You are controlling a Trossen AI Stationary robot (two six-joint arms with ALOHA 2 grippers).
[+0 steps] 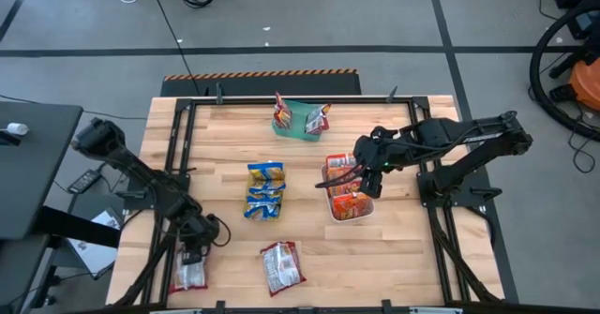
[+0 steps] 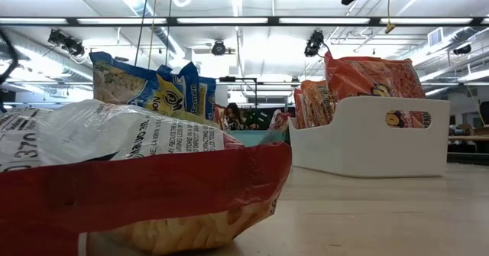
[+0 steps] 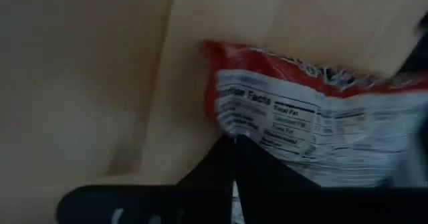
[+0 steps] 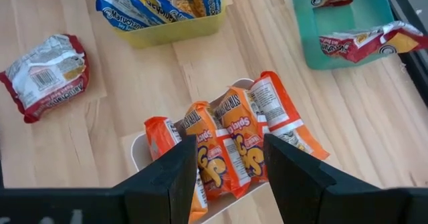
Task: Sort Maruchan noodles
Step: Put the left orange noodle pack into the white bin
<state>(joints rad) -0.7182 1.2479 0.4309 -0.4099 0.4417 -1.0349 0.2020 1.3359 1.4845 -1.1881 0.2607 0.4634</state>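
Note:
A silvery white and dark red noodle packet [image 1: 190,275] lies at the table's near left corner. My left gripper [image 1: 192,256] is shut at that packet's far edge [image 3: 287,144]. A second white-red packet [image 1: 281,265] lies flat near the near edge and fills the low view's foreground [image 2: 137,172]. Blue-and-yellow packets [image 1: 265,190] stand in a yellow tray [image 4: 180,30]. Orange-red packets [image 4: 227,144] stand in a white tray [image 2: 367,137]. My right gripper [image 4: 231,177] is open and hovers above them, touching nothing. My left gripper pinches the corner packet by its far edge [image 3: 267,140], coming from above and pointing down. A thin sliver of white wrapper [image 3: 235,197] shows between the closed fingers. The rest of the packet lies on the table toward the near edge.
A green tray [image 1: 302,117] at the far middle holds two white-red packets [image 4: 364,40]. A black metal frame [image 1: 178,155] runs along the table's sides. Bare wood lies between the trays and the near edge.

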